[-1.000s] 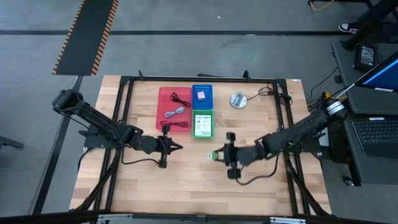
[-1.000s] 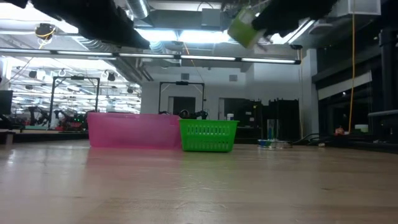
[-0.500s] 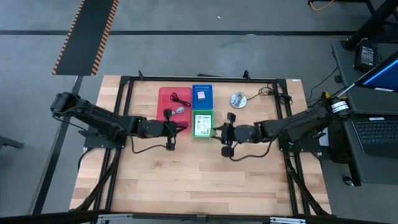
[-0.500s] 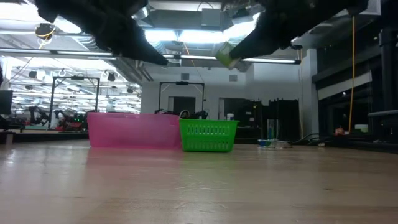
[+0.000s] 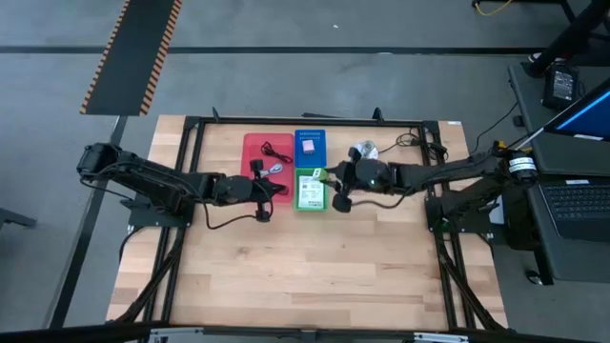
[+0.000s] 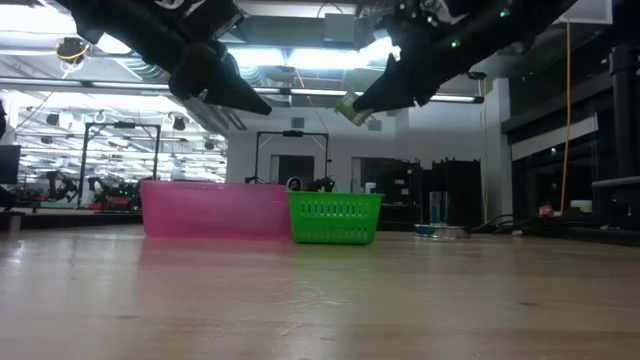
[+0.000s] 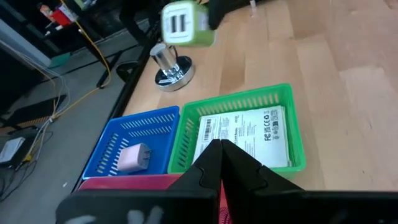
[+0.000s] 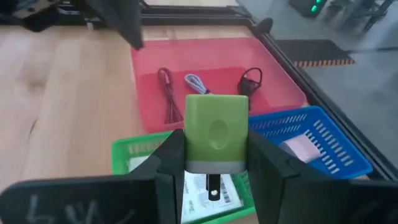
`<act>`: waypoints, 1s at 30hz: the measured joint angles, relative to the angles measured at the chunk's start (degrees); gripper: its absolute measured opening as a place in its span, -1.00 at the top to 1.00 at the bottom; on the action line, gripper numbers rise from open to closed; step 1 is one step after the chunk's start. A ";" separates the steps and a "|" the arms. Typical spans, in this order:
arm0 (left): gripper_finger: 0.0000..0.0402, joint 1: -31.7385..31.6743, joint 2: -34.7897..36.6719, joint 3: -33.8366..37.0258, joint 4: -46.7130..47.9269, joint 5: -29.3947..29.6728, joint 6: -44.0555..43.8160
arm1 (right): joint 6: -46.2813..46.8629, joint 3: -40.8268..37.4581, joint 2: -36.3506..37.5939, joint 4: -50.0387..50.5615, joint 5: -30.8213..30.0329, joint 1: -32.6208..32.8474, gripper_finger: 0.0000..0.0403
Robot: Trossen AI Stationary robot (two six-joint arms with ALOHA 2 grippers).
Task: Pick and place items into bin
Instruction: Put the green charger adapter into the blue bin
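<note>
Right gripper (image 8: 214, 163): clamped on a green block (image 8: 216, 138), one finger on each side of it (metal prongs show under the block in the right wrist view).
Green block: held in the air above the green bin (image 5: 310, 190), near that bin's right edge in the high view; in the low view it hangs well above the bins (image 6: 349, 108).
Left gripper (image 7: 220, 163): fingers pressed together with nothing between them; it hovers at the red bin's (image 5: 266, 165) front right corner, just left of the green bin.
Green bin: stands on the table (image 5: 286, 276) toward its far edge, touching the red bin on its left and the blue bin (image 5: 310, 148) behind it; a white card (image 7: 242, 134) with black marks lies flat inside.
Blue bin: holds one pink block (image 7: 131, 158), lying near its middle.
Red bin: holds three thin cables apart from one another in the right wrist view, a dark red cable (image 8: 167, 95), a grey-blue cable (image 8: 197, 83) and a black cable (image 8: 250, 79).
Silver disc (image 7: 169, 67): stands on the table just right of the blue bin, partly behind the right arm in the high view.
</note>
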State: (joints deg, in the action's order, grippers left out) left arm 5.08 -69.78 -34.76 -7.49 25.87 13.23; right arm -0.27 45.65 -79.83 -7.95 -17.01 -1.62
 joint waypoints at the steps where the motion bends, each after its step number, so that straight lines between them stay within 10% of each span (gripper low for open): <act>1: 0.98 -0.02 0.00 0.00 0.00 0.00 0.04 | 0.00 0.18 0.00 0.42 1.07 -1.17 0.46; 30: 0.98 -4.48 -0.02 0.00 1.76 -0.01 -3.78 | -19.99 32.79 -24.88 31.22 22.38 -23.36 0.46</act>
State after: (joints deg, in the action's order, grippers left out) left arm 0.60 -69.80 -34.76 -5.73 25.86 9.45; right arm -20.26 78.44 -104.71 23.27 5.37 -24.99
